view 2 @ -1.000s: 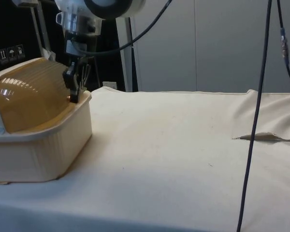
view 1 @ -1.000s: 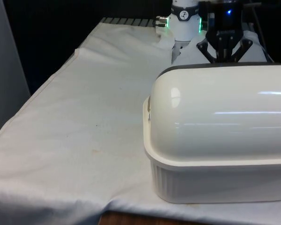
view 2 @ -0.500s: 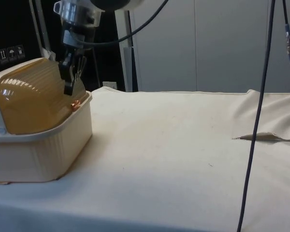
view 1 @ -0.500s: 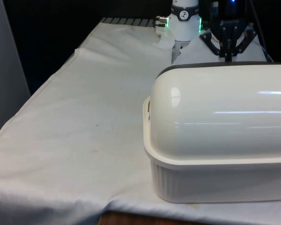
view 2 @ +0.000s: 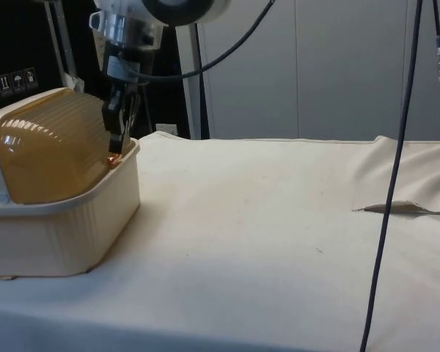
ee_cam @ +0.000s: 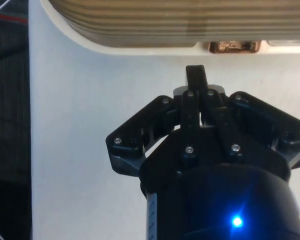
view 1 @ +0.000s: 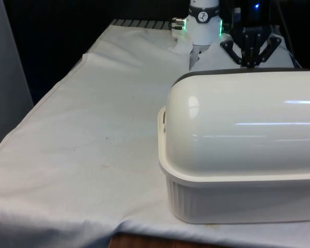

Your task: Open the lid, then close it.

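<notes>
The jaws of the black two-finger gripper are pressed together with nothing between them, and they hang just above the robot-facing edge of the cream plastic bread box. In the side view the gripper points down right next to the amber ribbed roll-top lid, and its tip is close to the small copper-coloured tab at the lid's lower edge. Can't really tell if it touches the tab or not.

The lid looks all the way down, closed over the box. In the front view the box turns its smooth rounded back to the camera at the front view's right, with the gripper poking up behind it.

The box sits on a white cloth over the surface, and black cables hang down on the side view's right.
</notes>
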